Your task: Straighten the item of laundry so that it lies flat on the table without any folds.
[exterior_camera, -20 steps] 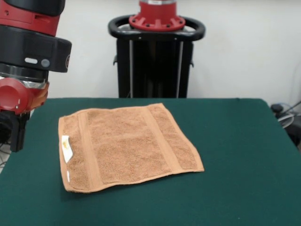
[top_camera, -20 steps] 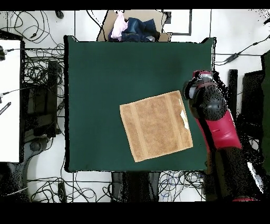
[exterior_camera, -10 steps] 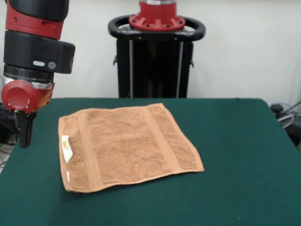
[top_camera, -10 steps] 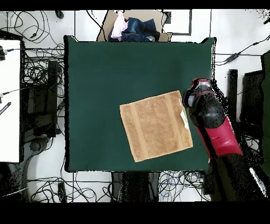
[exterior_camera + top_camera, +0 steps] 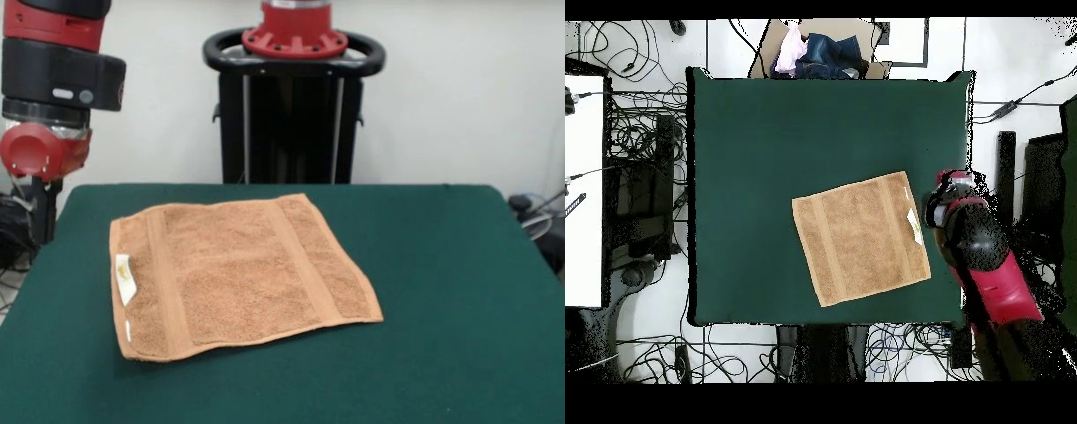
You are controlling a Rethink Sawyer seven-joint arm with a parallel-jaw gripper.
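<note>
The orange-tan towel (image 5: pixel 238 274) lies spread flat on the dark green table (image 5: pixel 441 265), with two woven bands and a small white label (image 5: pixel 125 278) at its left edge in the front view. In the overhead view the towel (image 5: pixel 860 238) lies right of the middle of the table (image 5: pixel 765 150), slightly turned. My gripper (image 5: pixel 41 221) hangs from the red and black arm at the table's left edge in the front view, apart from the towel and holding nothing. In the overhead view the gripper (image 5: pixel 950 195) is just off the towel's label side.
The robot's black pedestal (image 5: pixel 294 106) stands behind the table. In the overhead view a cardboard box with clothes (image 5: pixel 815 50) sits beyond the table's far edge, cables (image 5: pixel 645 120) lie on the floor, and a white desk (image 5: pixel 583 200) stands at the left.
The arm has moved level along the table's side edge. The towel has not moved.
</note>
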